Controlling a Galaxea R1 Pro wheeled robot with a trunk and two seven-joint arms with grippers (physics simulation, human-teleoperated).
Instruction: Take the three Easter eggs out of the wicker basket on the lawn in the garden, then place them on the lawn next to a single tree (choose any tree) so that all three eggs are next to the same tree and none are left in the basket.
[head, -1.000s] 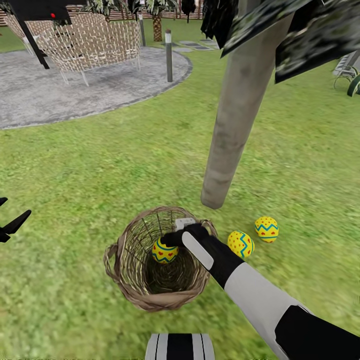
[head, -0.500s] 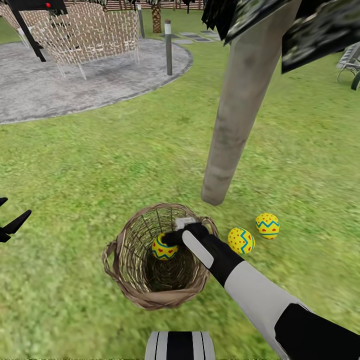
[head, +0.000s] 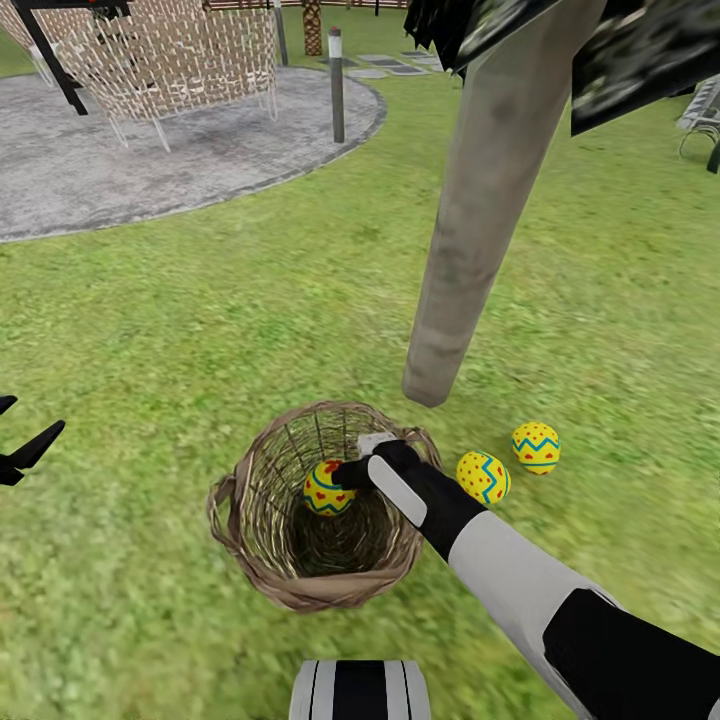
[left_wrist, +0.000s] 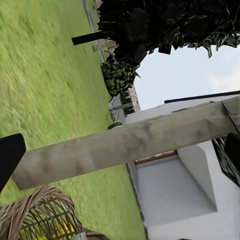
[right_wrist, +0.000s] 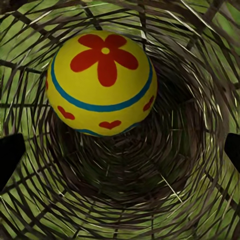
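- Grey paved circle (head: 150, 150): far left, bordered by grass.
- Pale woven lattice seat (head: 170, 55): stands on the paving.
- Slim grey bollard light (head: 337, 85): upright at the paving's edge.
- Stepping slabs (head: 390, 68): beyond the bollard.
- White house wall (left_wrist: 175, 195): behind.

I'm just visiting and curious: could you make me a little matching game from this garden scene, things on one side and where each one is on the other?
Things:
1. egg with the red flower
2. two zigzag eggs
3. right gripper
4. tree trunk

Places:
A. rising from the lawn just beyond the wicker basket
B. on the grass beside the trunk's base
C. inside the basket
D. reaching over the basket's rim beside the flower egg

Pairs: 1-C, 2-B, 3-D, 4-A
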